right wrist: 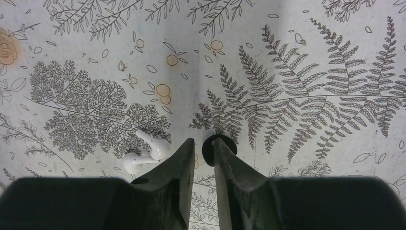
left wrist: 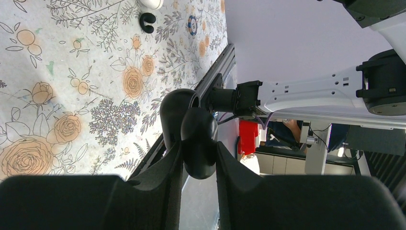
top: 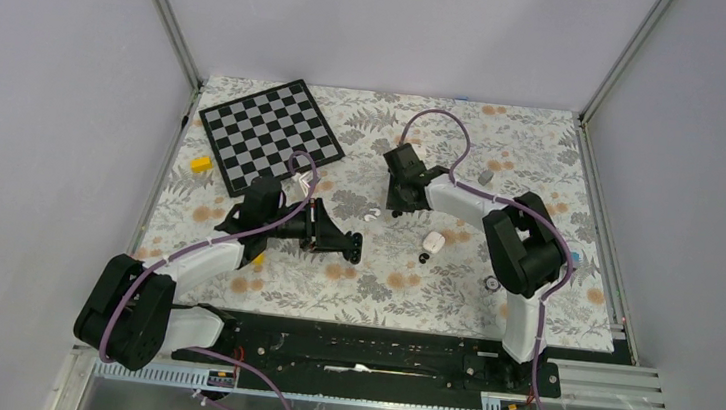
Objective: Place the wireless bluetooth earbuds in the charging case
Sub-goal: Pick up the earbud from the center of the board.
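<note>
The step in hand looks like picking up the first bud: the right claw stands narrow over the tabletop with a black earbud at its fingertips. Whether it is pinched, I cannot tell. Next comes a sure hold, then a carry to the charging case, with the other earbud beside the white case. The left wrist and top views show the left claw clamped on the open black charging case — and the right wrist and top views show two white stemmed pieces near the fingers.

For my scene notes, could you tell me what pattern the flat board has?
The board is black-and-grey checkered, clearest in the top view.
</note>
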Robot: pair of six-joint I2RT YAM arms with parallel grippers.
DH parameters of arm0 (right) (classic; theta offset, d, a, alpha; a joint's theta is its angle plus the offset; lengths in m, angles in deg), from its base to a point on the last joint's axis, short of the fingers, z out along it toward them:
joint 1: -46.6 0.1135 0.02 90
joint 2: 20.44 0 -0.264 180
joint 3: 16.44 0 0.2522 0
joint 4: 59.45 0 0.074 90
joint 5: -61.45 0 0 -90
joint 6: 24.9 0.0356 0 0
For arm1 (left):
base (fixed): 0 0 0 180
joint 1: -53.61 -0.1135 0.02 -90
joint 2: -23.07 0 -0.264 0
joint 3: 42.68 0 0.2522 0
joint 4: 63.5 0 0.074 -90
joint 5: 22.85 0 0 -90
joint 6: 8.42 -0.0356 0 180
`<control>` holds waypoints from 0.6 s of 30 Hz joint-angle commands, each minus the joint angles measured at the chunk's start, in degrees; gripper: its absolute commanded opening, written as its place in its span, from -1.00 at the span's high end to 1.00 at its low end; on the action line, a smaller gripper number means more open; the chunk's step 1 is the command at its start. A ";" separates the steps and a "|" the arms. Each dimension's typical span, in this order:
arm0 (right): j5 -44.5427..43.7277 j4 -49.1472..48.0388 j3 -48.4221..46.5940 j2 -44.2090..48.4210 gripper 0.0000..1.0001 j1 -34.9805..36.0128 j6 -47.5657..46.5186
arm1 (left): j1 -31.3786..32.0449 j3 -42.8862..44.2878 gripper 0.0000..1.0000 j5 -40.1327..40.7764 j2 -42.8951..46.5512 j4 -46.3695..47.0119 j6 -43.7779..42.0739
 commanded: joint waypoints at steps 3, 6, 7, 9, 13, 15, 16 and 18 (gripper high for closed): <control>0.18 0.96 -0.87 -1.39 0.45 0.31 -0.18 | -0.27 -0.50 0.98 -0.63 1.20 2.05 -0.49; -0.09 1.03 0.15 -1.01 0.45 0.29 -0.01 | -0.30 -0.58 0.98 -0.56 1.52 2.09 -0.49; -0.09 0.96 0.47 -0.81 0.45 0.33 0.07 | -0.26 -0.66 0.98 -0.55 1.56 2.06 -0.61; 0.07 1.04 1.07 -0.38 0.45 0.34 0.29 | -0.23 -0.68 0.98 -0.55 1.49 2.07 -0.65; -0.17 0.96 2.39 0.79 0.46 0.29 0.37 | -0.28 -0.63 0.98 -0.79 1.14 2.14 -0.67; -0.45 1.00 3.25 1.61 0.46 0.33 0.35 | -0.23 -0.55 0.98 -0.77 1.30 2.14 -0.67; -0.72 0.97 3.81 2.12 0.46 0.34 0.41 | -0.25 -0.56 0.98 -0.76 1.47 2.09 -0.67; -0.81 0.64 5.33 3.41 0.45 0.33 0.52 | -0.26 -0.67 0.98 -0.60 1.70 2.05 -0.67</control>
